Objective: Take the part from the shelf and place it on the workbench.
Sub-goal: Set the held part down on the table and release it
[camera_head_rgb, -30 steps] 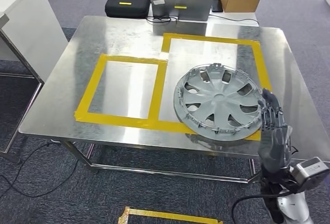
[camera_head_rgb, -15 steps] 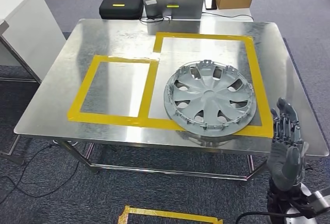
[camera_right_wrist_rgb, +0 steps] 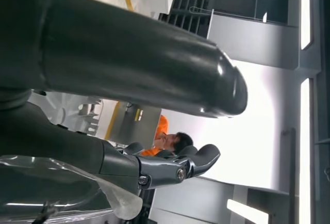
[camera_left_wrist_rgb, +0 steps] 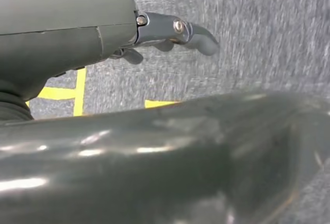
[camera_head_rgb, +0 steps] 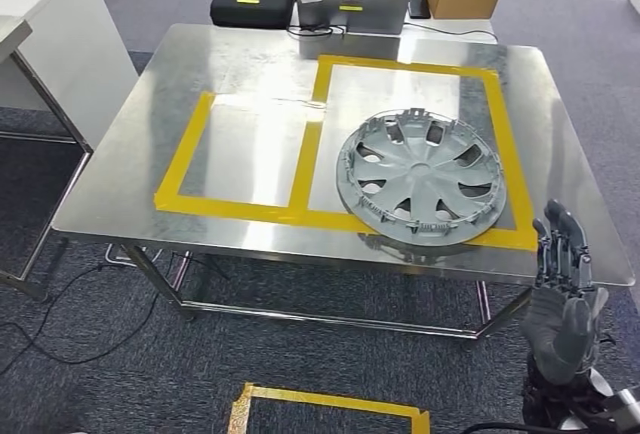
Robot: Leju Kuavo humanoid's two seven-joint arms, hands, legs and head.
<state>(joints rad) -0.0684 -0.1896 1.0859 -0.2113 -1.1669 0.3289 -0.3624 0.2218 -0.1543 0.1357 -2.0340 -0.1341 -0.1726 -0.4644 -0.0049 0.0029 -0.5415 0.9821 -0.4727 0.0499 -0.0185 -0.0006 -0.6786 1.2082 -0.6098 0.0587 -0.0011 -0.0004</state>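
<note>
One second back the right hand (camera_head_rgb: 561, 294) was raised right against the near right rim of the hubcap (camera_head_rgb: 421, 179); half a second back it had dropped clear of the rim, and now it hangs lower again, off the front right corner of the workbench (camera_head_rgb: 249, 64) and apart from the part. Some of the whole picture has shifted between these views, so the camera has moved too, yet the hubcap lies in the same spot within the larger yellow tape frame (camera_head_rgb: 504, 129), its near edge over the front strip of tape. I judge from this that the part has been set down and let go, so the placing looks done and what remains is only the arm's retreat. Its fingers (camera_head_rgb: 560, 244) stand upright and apart, holding nothing and touching nothing; the right wrist view agrees, with the thumb and a dark finger (camera_right_wrist_rgb: 194, 162) spread and nothing between them. Over carpet with yellow floor tape, the left hand (camera_left_wrist_rgb: 171, 30) hangs down, its fingers loosely extended with nothing visible in them, though much of that picture is covered by the robot's own body
</note>
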